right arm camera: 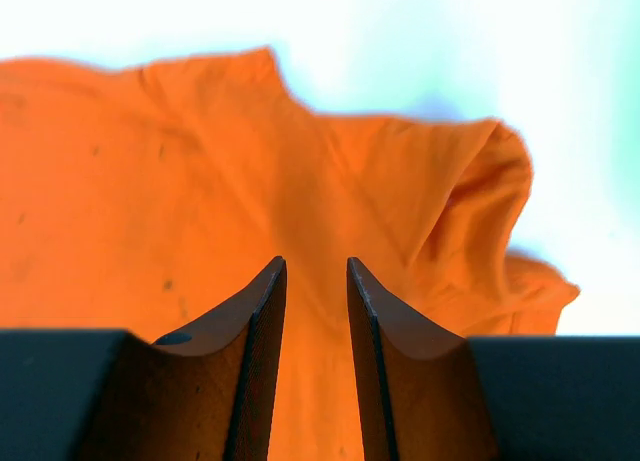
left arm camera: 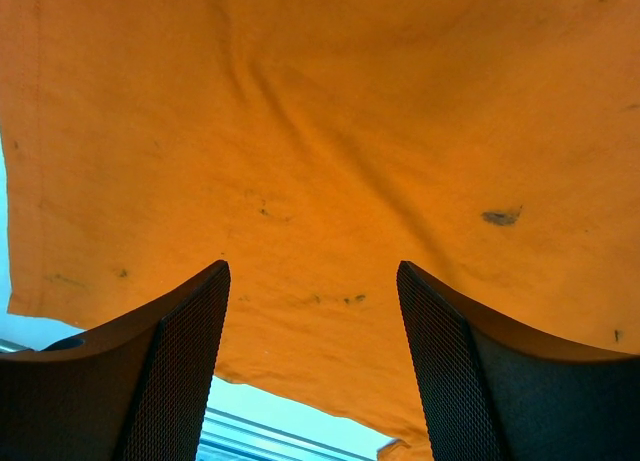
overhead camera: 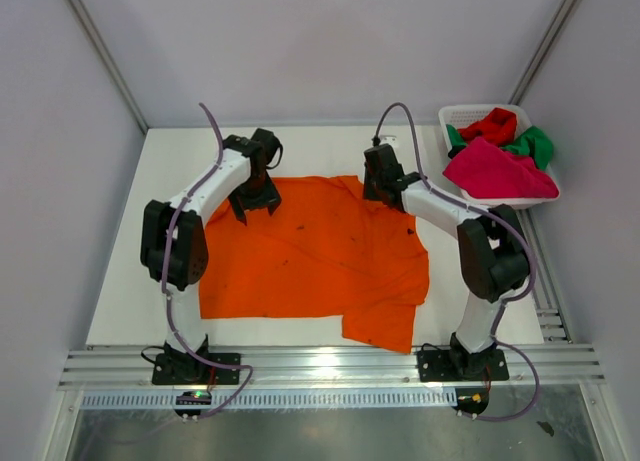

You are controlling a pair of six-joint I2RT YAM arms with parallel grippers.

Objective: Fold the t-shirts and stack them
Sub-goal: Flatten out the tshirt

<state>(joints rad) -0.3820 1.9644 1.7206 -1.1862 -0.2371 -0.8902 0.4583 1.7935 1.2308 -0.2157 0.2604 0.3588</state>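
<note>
While the orange t-shirt [overhead camera: 310, 251] lies spread across the middle of the desk [overhead camera: 320, 151], 1 part reaching toward the near edge, the left gripper [overhead camera: 255, 206] hangs over the shirt's far left edge with fingers [left arm camera: 180, 341] released wide and nothing between them. The right gripper [overhead camera: 383, 189] sits at the shirt's far right edge beside a bunched fold, its fingers [right arm camera: 262, 321] parted by a narrow gap, pinching no cloth. In the white basket [overhead camera: 450, 111] at the desk's far right corner lie 3 more: the magenta t-shirt [overhead camera: 495, 171], the red t-shirt [overhead camera: 490, 126] and the green t-shirt [overhead camera: 535, 141].
</note>
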